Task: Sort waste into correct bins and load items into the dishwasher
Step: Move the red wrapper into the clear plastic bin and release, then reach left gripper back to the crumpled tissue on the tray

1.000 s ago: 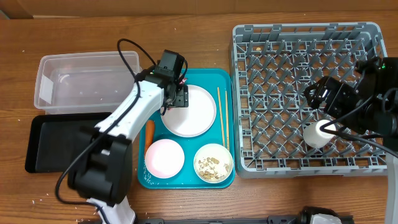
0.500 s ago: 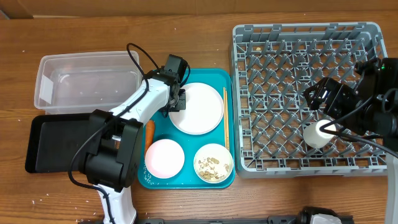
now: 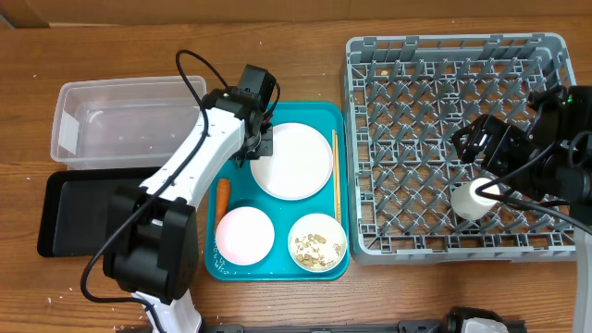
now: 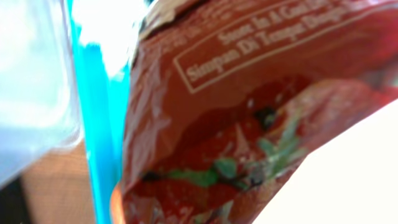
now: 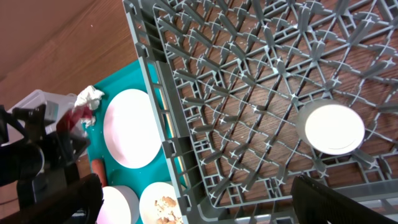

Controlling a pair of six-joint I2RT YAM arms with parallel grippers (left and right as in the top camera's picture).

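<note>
Red wrapper point(image 4: 249, 124) is barely visible overhead, tucked under the left gripper point(image 3: 263, 144) at the white plate's point(image 3: 296, 165) left rim on the teal tray point(image 3: 314, 111). Left wrist: wrapper fills the frame, clamped tight. Right wrist: right gripper point(image 5: 196, 202) spread wide above the dish rack point(image 5: 217, 93), white cup point(image 5: 330, 127) inside it.

Thin chopsticks point(image 3: 336, 176) lie inside the teal tray's point(image 3: 324, 111) right edge, on a wooden table point(image 3: 277, 46).
</note>
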